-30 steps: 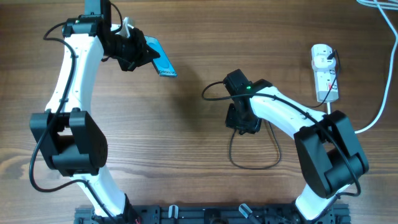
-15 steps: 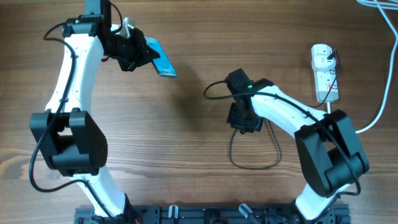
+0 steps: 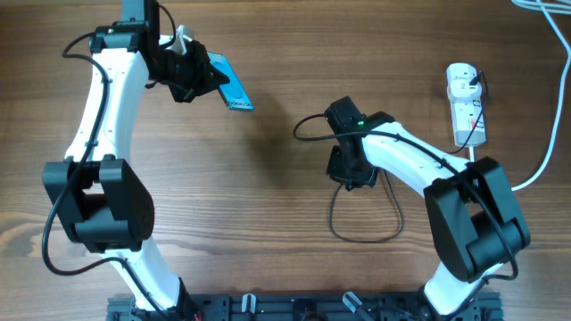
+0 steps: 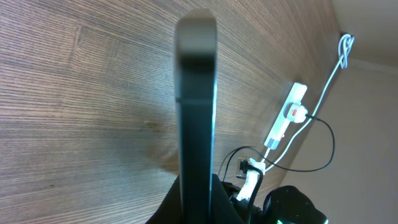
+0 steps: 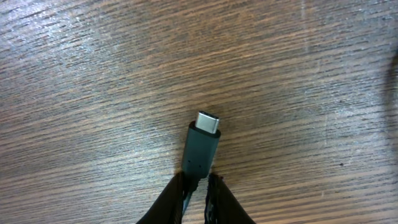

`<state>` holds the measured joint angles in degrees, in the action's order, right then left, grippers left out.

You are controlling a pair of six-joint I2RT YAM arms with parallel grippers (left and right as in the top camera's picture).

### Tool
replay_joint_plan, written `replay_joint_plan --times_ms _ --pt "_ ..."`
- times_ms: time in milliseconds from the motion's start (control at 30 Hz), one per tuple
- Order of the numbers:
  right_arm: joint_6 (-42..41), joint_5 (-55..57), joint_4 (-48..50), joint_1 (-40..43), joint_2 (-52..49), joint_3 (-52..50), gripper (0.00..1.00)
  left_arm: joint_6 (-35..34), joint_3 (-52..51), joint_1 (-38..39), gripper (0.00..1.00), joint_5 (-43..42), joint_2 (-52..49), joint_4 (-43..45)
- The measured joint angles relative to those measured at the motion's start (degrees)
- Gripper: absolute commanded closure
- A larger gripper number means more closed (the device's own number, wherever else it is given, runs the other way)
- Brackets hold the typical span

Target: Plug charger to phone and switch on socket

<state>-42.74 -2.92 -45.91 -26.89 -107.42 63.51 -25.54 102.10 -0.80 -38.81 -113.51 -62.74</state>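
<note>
My left gripper (image 3: pixel 198 75) is shut on the phone (image 3: pixel 231 88) and holds it off the table at the back left, cyan screen tilted up. In the left wrist view the phone (image 4: pixel 196 106) shows edge-on between the jaws of that gripper (image 4: pixel 196 194). My right gripper (image 3: pixel 350 175) is low over the table's middle. It is still part open around the charger (image 5: pixel 202 147) just behind its connector, whose metal tip points away from the jaws of the right gripper (image 5: pixel 198 184). The thin black cable (image 3: pixel 366 239) loops towards the front. The white socket (image 3: pixel 465 105) lies at the back right, a white plug in it.
The socket's white cord (image 3: pixel 549 152) runs along the right edge of the table. In the left wrist view the socket (image 4: pixel 286 118) and my right arm (image 4: pixel 292 208) show beyond the phone. Bare wood lies between the two grippers.
The right gripper's jaws have narrowed around the charger behind its connector, and that arm has shifted slightly to the right. The left arm and the phone have not moved.
</note>
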Motion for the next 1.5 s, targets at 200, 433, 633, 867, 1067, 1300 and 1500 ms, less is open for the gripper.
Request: replay_joint_plan --times_ms 200,433,633,867,1067,1300,1500 --pt "0.42 -0.09 0.72 0.00 0.00 0.00 0.76 0.00 0.00 0.00 0.96 0.00 0.00 0.00" --pt "0.57 -0.57 1.38 0.00 0.00 0.07 0.85 0.00 0.00 0.00 0.96 0.00 0.00 0.00" --pt "0.81 -0.48 1.64 0.11 0.00 0.07 0.96 0.00 0.00 0.00 0.96 0.00 0.00 0.00" --pt "1.44 -0.72 1.95 0.11 0.00 0.07 0.78 0.00 0.00 0.00 0.96 0.00 0.00 0.00" --pt "2.12 -2.47 2.40 0.04 -0.37 0.79 0.62 0.00 0.00 0.00 0.96 0.00 0.00 0.00" --pt "2.12 -1.95 1.01 0.24 -0.50 0.87 0.85 0.00 0.00 0.00 0.96 0.00 0.00 0.00" --pt "2.05 -1.77 0.81 0.33 -0.55 0.87 0.84 0.00 0.00 0.00 0.96 0.00 0.00 0.00"
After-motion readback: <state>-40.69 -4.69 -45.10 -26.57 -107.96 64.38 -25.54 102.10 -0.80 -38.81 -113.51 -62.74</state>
